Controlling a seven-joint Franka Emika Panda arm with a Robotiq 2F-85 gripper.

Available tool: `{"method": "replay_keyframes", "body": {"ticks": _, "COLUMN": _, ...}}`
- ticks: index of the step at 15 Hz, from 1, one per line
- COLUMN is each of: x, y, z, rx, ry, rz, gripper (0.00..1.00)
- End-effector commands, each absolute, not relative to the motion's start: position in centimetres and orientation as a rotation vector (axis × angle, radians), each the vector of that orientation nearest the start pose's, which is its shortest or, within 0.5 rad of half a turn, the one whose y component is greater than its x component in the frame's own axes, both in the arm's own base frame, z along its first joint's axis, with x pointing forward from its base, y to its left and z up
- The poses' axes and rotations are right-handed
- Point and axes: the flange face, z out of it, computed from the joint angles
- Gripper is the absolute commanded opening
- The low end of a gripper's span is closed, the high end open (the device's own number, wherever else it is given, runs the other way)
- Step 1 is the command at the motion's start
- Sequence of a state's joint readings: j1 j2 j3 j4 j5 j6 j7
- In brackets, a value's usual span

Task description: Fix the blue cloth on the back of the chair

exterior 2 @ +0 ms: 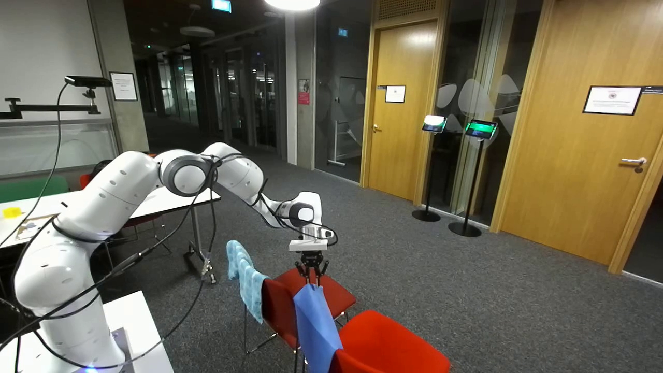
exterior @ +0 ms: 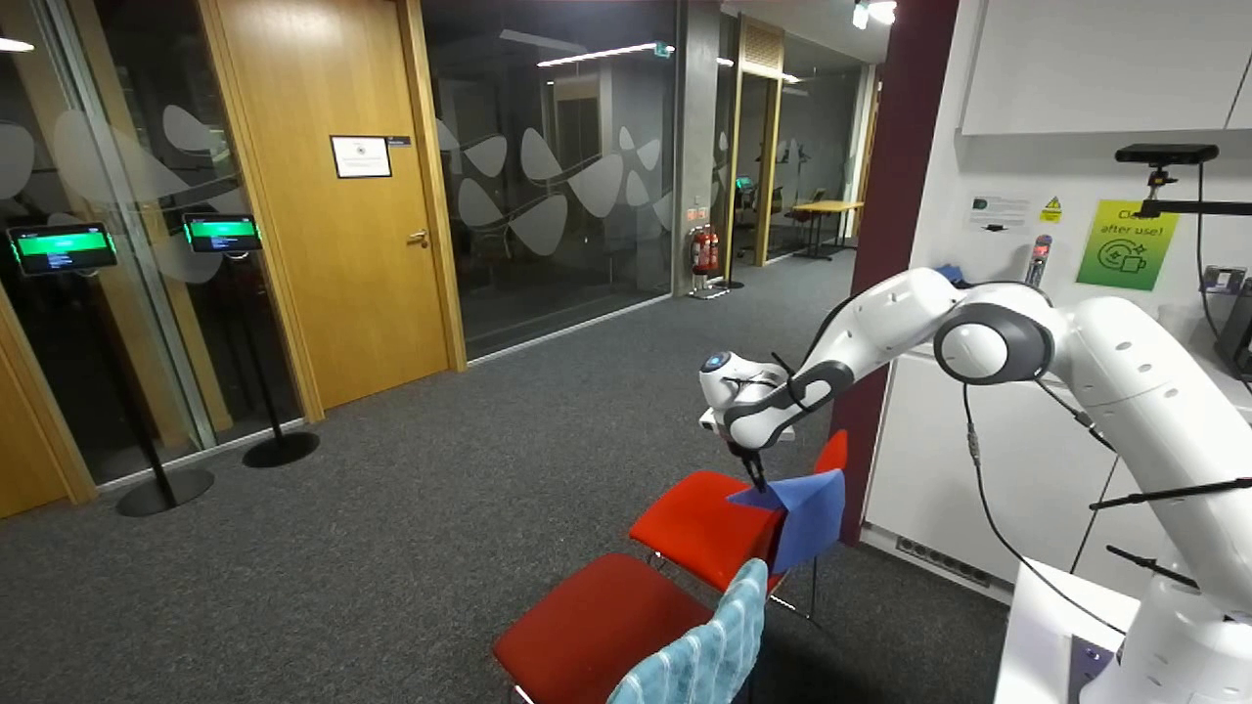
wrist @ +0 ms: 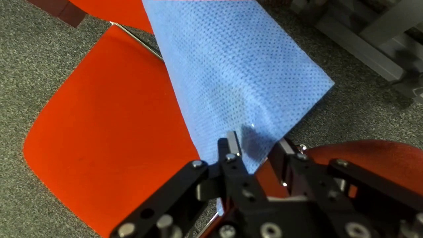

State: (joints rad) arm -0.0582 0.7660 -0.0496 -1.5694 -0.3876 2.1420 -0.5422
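Note:
The blue cloth (exterior: 814, 513) is draped over the back of the chair with the bright red seat (exterior: 696, 518). It hangs down the rear, and a pointed corner sticks out over the seat side. The cloth (exterior 2: 317, 326) and the chair (exterior 2: 396, 342) also show in an exterior view. My gripper (exterior: 759, 485) points down at that corner, with its fingertips (exterior 2: 314, 282) at the cloth's top end. In the wrist view the fingers (wrist: 256, 143) stand apart, with part of the cloth (wrist: 228, 72) in the gap between them. The cloth covers most of the chair's back.
A darker red chair (exterior: 602, 626) with a pale teal-blue cloth (exterior: 706, 647) on its back stands close beside. White cabinets (exterior: 968, 460) stand behind the chair. The arm's base is on a white table (exterior 2: 147, 324). Two screen stands (exterior 2: 466, 228) are near the doors.

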Motion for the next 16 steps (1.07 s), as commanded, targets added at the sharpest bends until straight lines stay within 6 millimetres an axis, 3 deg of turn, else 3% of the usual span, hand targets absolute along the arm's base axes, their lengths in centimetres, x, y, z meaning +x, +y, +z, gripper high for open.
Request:
{"method": "replay_keyframes", "body": {"ticks": 1, "x": 68.1, "y": -8.7, "z": 17.4, "rx": -3.186, "ry": -1.130, "rz": 0.544, "gripper": 0.64}}
{"method": "replay_keyframes", "body": {"ticks": 6, "x": 68.1, "y": -8.7, "z": 16.0, "rx": -3.170, "ry": -1.126, "rz": 0.561, "gripper": 0.99}}
{"method": "replay_keyframes", "body": {"ticks": 16, "x": 67.6, "y": -8.4, "z": 15.0, "rx": -3.152, "ry": -1.145, "rz": 0.597, "gripper": 1.00}}
